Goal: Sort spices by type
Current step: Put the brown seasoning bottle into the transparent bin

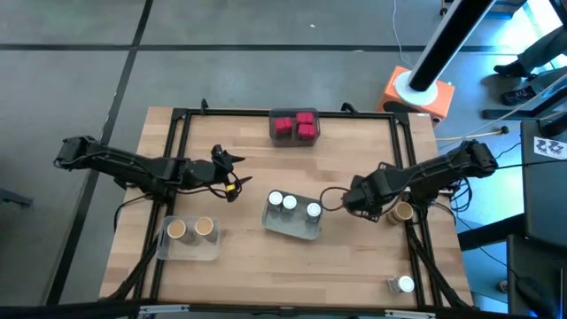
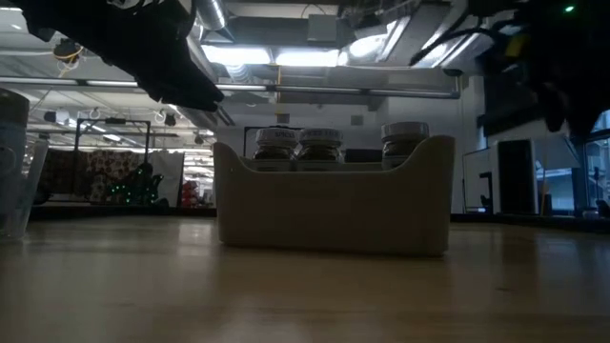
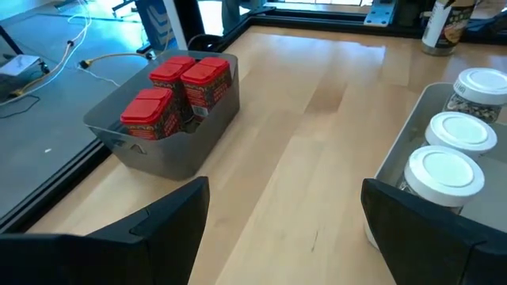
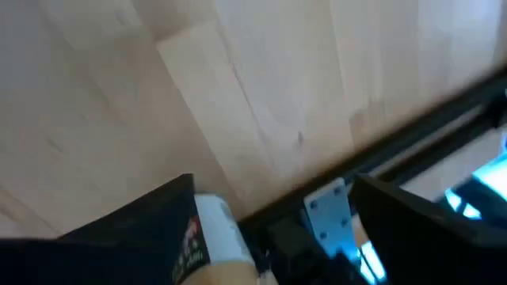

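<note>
Red jars (image 1: 295, 125): far tray. White-topped jars (image 1: 291, 205): centre tray. Tan-topped jars (image 1: 190, 229): near-left tray. My left gripper (image 1: 232, 174): jaws wide, empty. My right gripper (image 1: 387, 213): jaws opening, empty.

floor (image 1: 71, 80): grey, seamed | ceiling lights (image 2: 286, 52): bright strips | table (image 1: 257, 275): light wood | orange base (image 1: 416, 93): beside table
</note>
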Available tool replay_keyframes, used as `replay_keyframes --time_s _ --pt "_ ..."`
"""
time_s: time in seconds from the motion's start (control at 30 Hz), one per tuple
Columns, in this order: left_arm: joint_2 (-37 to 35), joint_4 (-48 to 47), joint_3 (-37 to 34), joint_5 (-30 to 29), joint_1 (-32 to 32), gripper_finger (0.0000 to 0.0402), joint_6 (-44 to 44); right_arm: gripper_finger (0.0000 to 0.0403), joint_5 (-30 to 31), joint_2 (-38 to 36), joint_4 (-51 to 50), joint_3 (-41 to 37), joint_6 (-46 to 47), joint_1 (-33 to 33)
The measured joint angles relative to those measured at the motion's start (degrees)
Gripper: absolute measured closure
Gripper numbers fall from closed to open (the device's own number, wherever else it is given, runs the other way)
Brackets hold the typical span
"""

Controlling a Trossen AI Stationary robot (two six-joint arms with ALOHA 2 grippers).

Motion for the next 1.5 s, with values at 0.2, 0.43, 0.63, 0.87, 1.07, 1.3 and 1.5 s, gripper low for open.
replay_keyframes --time_s 0.2,0.43,0.63,0.87,1.07,1.3,1.5 --pt "0.0 0.2 0.0 0.0 0.0 0.009 -0.1 0.0015 -1.3 0.0 -2.9 0.0 2.7 5.7" --pt "0.0 0.2 0.0 0.0 0.0 0.009 -0.9 0.0033 -1.3 -0.9 -3.5 0.0 4.3 11.7" --pt "0.0 0.2 0.0 0.0 0.0 0.009 -1.1 0.0033 0.1 -5.9 -3.5 0.0 8.8 17.0" --pt "0.0 0.2 0.0 0.0 0.0 0.009 -1.1 0.0034 1.6 -14.0 -3.3 -0.4 16.9 22.6" --pt "0.0 0.2 0.0 0.0 0.0 0.009 -1.1 0.0034 -3.5 -18.2 -3.5 -6.2 22.7 25.4" --pt "0.0 0.2 0.0 0.0 0.1 0.009 -1.1 0.0034 -6.3 -19.3 -3.5 -11.0 24.0 25.9" --pt "0.0 0.2 0.0 0.0 0.1 0.009 -1.1 0.0034 -7.5 -19.3 -3.2 -11.4 23.5 25.8"
